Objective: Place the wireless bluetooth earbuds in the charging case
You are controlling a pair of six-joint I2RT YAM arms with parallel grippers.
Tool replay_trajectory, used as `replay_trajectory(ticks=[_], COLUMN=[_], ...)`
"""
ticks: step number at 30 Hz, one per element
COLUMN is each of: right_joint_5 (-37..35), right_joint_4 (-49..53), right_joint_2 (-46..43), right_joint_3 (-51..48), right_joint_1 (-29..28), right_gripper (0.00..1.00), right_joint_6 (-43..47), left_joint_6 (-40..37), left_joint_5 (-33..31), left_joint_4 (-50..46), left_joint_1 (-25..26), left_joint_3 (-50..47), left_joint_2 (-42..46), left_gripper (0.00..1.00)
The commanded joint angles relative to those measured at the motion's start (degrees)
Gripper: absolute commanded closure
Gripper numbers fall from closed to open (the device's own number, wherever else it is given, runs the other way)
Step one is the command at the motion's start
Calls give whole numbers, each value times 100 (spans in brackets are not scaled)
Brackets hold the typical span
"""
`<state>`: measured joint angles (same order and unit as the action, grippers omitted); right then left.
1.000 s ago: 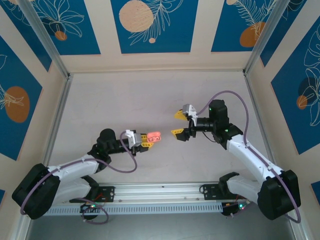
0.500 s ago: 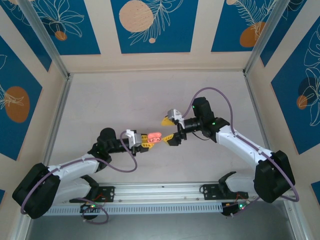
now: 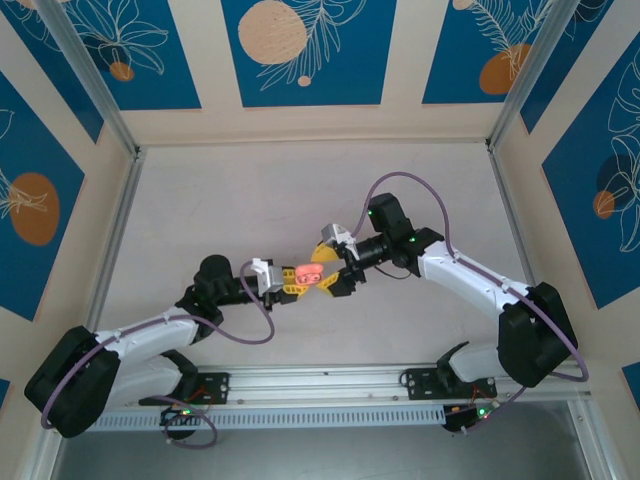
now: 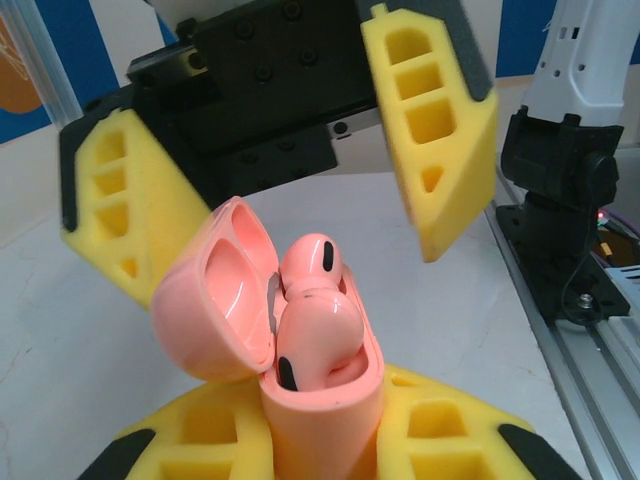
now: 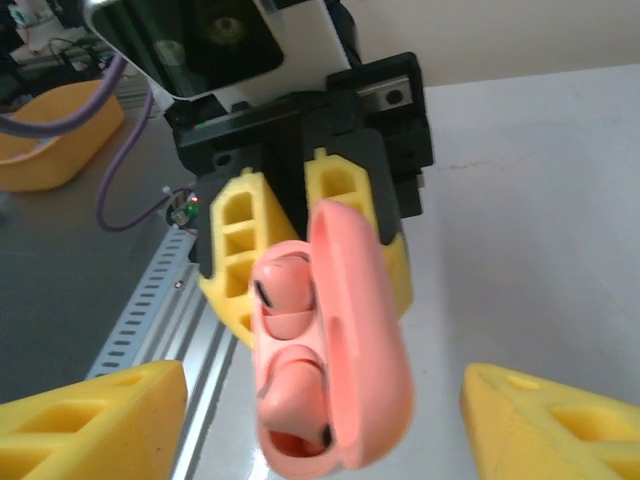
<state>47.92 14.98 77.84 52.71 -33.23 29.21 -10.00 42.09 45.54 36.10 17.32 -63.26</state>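
The salmon-pink charging case (image 4: 325,410) stands upright between my left gripper's yellow fingers (image 4: 205,440), and the left gripper (image 3: 291,280) is shut on its lower body. Its lid (image 4: 212,300) hangs open to the left. Two pink earbuds (image 4: 312,330) sit in the case's wells, black spots showing. My right gripper (image 3: 325,268) is open, its yellow fingers (image 4: 432,130) on either side of the case with gaps. In the right wrist view the case (image 5: 375,340) with the earbuds (image 5: 285,285) hangs between my right gripper's (image 5: 320,430) fingers (image 5: 90,420).
Both grippers meet above the pale table (image 3: 300,190) at its middle. A metal rail (image 3: 320,385) runs along the near edge by the arm bases. Patterned walls (image 3: 300,50) enclose the table at the back and sides.
My right arm has swung left from about a hand's width away until its fingers flank the case. Its jaws have narrowed a little. The left arm and the case have stayed put.
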Motion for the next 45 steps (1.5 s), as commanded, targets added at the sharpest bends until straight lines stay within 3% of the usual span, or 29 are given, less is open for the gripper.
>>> replay_trajectory(ticks=[1,4,14,25,35,45], right_joint_5=[460,482,279,-1379,-1203,-711], right_joint_4=[480,550,115,-299,-332,-632], right_joint_2=[-8,-119,-887,-1152,-672,-511], right_joint_3=[222,184,-231,-573,-325,-338], right_joint_1=[-44,-34,105,2,-225,-289], right_gripper=[34,39,43,43,44,55], right_joint_6=[310,323,180,688,844,807], left_joint_6=[-61,-74,-156,-47,86,208], left_joint_5=[-167,-257,-385,-31,107,144], left_joint_4=[147,157,43,262,487,735], left_joint_1=[-68,-72,-69,-68,-68,-70], left_joint_3=[140,132,109,105,131,122], left_joint_2=[60,76,140,114,-51,-176], left_gripper=[87,86,87,86,87,87])
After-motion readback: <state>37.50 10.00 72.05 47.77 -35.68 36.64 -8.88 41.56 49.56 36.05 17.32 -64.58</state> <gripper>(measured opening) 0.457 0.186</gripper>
